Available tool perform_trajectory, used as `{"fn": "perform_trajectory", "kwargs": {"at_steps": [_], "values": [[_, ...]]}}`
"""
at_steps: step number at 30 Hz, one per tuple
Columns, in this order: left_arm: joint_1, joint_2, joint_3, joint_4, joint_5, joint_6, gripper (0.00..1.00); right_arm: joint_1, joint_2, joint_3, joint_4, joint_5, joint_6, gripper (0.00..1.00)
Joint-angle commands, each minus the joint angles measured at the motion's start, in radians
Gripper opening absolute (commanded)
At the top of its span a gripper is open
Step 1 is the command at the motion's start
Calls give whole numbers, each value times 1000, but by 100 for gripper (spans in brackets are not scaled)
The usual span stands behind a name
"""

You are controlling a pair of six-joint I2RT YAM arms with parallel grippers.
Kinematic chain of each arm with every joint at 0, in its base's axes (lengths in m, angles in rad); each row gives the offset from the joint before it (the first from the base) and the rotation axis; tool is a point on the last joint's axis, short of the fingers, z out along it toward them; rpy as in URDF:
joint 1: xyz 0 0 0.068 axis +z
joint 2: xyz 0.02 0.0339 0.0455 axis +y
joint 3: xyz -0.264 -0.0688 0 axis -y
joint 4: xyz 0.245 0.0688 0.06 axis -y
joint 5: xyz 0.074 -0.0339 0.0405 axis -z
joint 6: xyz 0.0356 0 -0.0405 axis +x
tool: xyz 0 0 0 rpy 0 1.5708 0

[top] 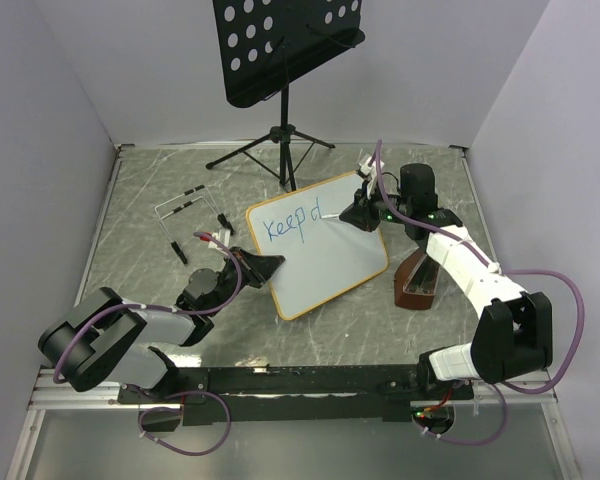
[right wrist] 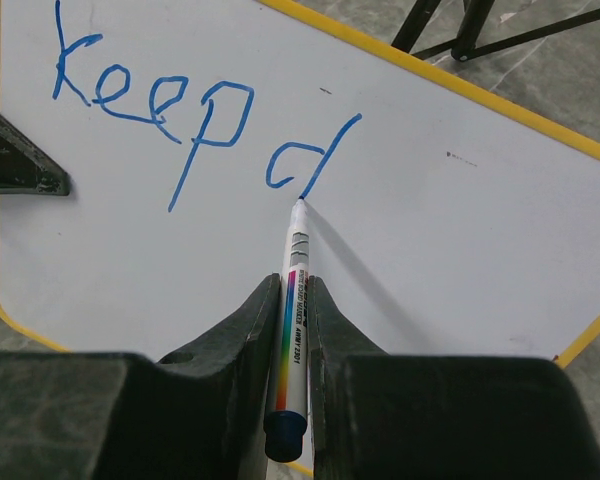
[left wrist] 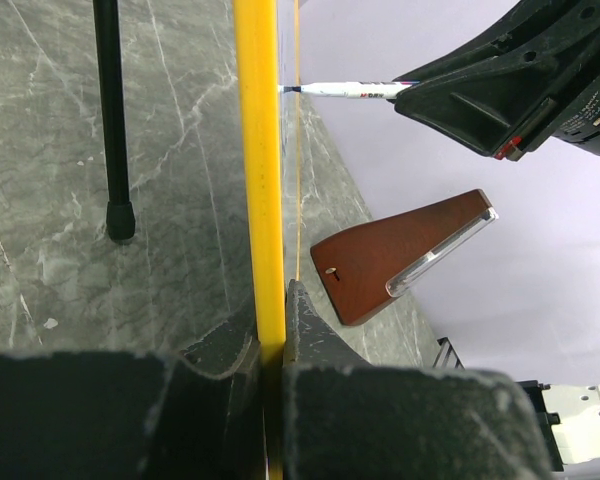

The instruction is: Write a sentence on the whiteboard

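Note:
The whiteboard [top: 325, 255] lies tilted in the middle of the table, its orange-yellow frame [left wrist: 260, 170] seen edge-on in the left wrist view. Blue lettering [top: 290, 225] on it reads "Keep d" [right wrist: 200, 115]. My left gripper [top: 263, 268] is shut on the board's left edge [left wrist: 268, 345]. My right gripper [top: 352, 214] is shut on a white marker [right wrist: 295, 300] with a rainbow stripe. The marker's tip touches the board at the foot of the "d". The marker also shows in the left wrist view [left wrist: 350, 90].
A black perforated music stand [top: 280, 45] on a tripod [top: 280, 145] stands at the back. A brown metronome [top: 418, 280] stands right of the board, also in the left wrist view [left wrist: 400, 255]. A wire rack [top: 185, 210] lies at the left.

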Motion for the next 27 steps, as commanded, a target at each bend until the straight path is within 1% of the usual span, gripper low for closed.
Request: {"fn": "perform_trajectory", "kwargs": {"at_steps": [1,14,27], "values": [[-4,-3,-2,42,37,79,1,-3,-19,15,26,-17,9,0],[-3,-8,-4,37,41,83,1,-5,39,99,52,3,41,0],[0,1,-7,51,44,79,1,-9,53,101,74,62,55,0]]}}
